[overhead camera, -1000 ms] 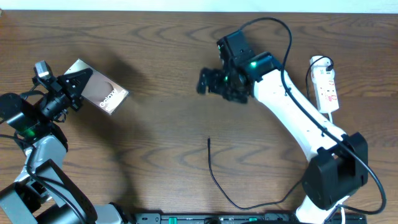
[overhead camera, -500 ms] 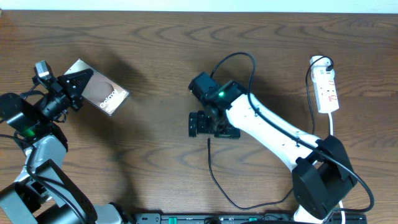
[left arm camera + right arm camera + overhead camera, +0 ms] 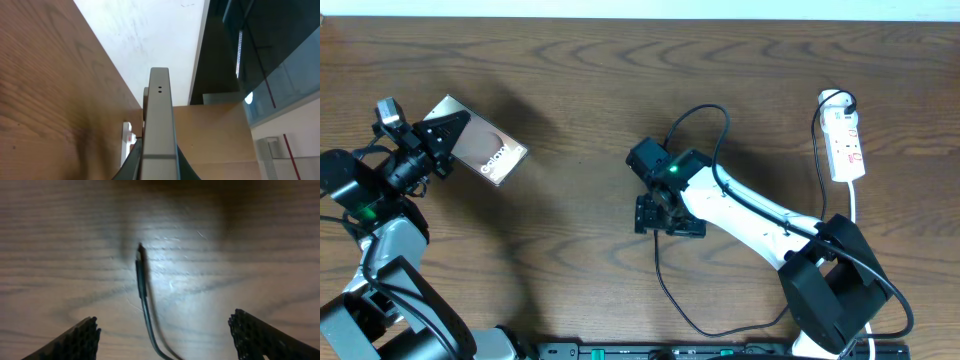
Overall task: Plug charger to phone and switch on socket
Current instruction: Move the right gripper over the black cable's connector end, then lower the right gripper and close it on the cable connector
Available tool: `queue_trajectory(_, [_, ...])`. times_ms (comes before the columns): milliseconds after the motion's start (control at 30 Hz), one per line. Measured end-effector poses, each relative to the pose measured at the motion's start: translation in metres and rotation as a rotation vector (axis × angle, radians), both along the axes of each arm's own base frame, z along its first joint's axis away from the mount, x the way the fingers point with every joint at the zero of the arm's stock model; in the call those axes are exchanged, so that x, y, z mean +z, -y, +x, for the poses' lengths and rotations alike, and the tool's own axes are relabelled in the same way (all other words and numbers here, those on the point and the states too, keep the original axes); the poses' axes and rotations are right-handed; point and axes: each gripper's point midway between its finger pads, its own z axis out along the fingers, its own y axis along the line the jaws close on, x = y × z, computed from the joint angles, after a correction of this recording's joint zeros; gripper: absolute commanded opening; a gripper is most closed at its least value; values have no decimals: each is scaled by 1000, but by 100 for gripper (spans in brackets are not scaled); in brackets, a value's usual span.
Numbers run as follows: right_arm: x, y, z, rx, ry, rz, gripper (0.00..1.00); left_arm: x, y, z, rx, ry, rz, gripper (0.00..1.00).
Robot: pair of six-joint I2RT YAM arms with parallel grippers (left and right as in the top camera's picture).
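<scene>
**Right claw** [image 3: 164, 322]: spread wide, with nothing between the pads. My two fingers [image 3: 75, 340] show at the lower corners of the wrist view, well apart.

- The charger [image 3: 145, 305] lies on the table [image 3: 240, 255] roughly midway between the fingers.
- Its plug tip [image 3: 140, 262] points away from me. It sits ahead of the fingertips and touches neither.
- The cable runs back under my wrist.

From overhead, the right claw [image 3: 668, 215] sits low over the middle of the table [image 3: 570, 250] and covers the plug end. The charger [image 3: 667, 290] comes out beneath it, runs toward the near edge, then curves off to my right.

**Left claw** [image 3: 438, 143]: pressed together on the phone [image 3: 485, 152], pinching it at one end.

- The phone is tilted, with its lettered face up, and a shadow falls on the wood beyond it.
- In the left wrist view the phone [image 3: 159, 130] appears edge-on, rising from between my fingers, with two small holes in that edge.
- It is on my left side of the table, well apart from the charger.

**Socket** [image 3: 846, 140]: lies flat at the far right of the table, well apart from both claws. Its white cord trails toward the near edge behind my right arm. I cannot tell the switch position.
</scene>
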Motion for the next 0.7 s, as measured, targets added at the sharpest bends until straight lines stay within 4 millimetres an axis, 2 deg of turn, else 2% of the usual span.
queue_trajectory(100, [-6,-1,0,5,9,8,76,0,0,0,0,3,3,8])
queue_trajectory(467, [-22,-9,-10,49,27,22,60,0,0,0,0,12,14,7])
queue_trajectory(633, [-24,-10,-13,59,26,21,52,0,0,0,0,15,17,8])
queue_trajectory(700, [-23,-10,-13,60,27,22,52,0,0,0,0,15,17,7])
